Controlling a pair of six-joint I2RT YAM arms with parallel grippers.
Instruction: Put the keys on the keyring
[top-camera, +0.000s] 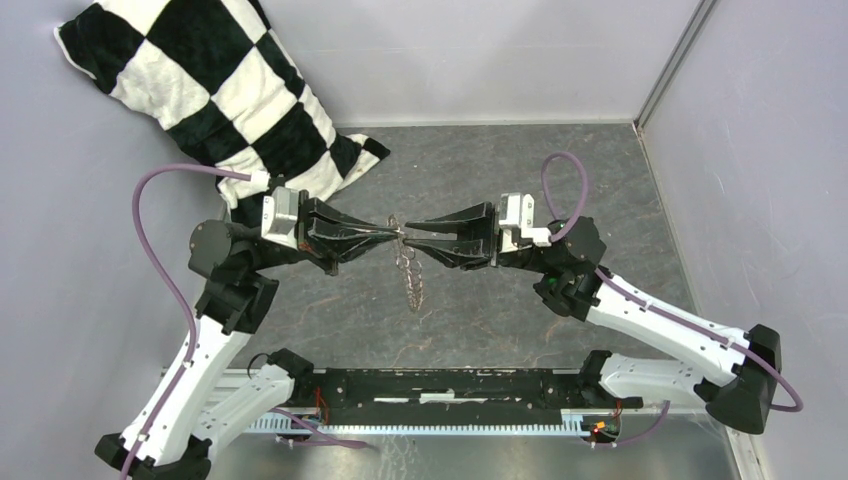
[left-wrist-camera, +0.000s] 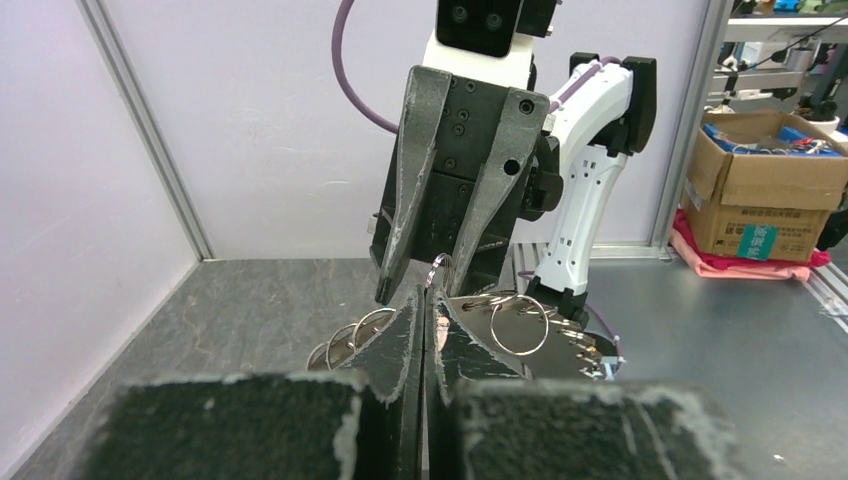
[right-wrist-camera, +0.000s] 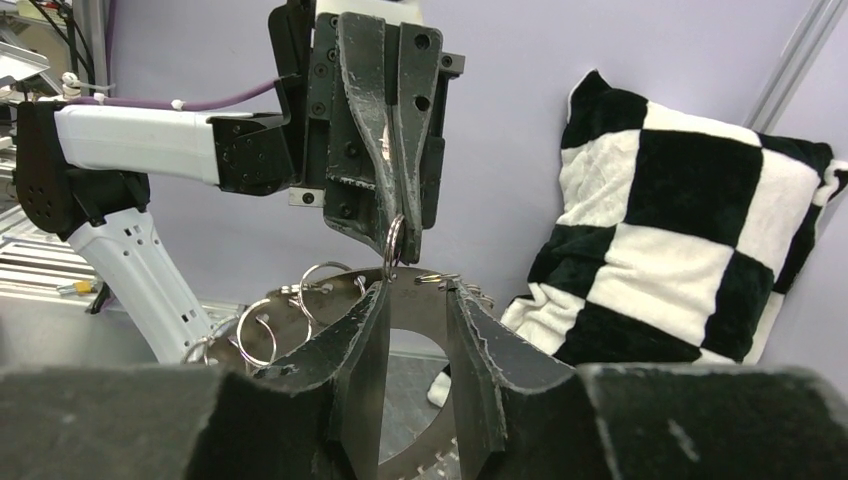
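Grey slate-look tabletop (top-camera: 500, 170), lilac walls (top-camera: 480, 50), chequered cushion (top-camera: 220, 90); left gripper (left-wrist-camera: 425, 305) clenched on split ring (right-wrist-camera: 393, 245), right gripper (right-wrist-camera: 417, 293) jaws parted beside it.

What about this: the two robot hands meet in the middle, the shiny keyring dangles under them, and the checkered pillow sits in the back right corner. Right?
Not quite. The top view shows the checkered pillow in the back left corner. The rest holds: left gripper and right gripper meet in the middle, keyring dangling under them.
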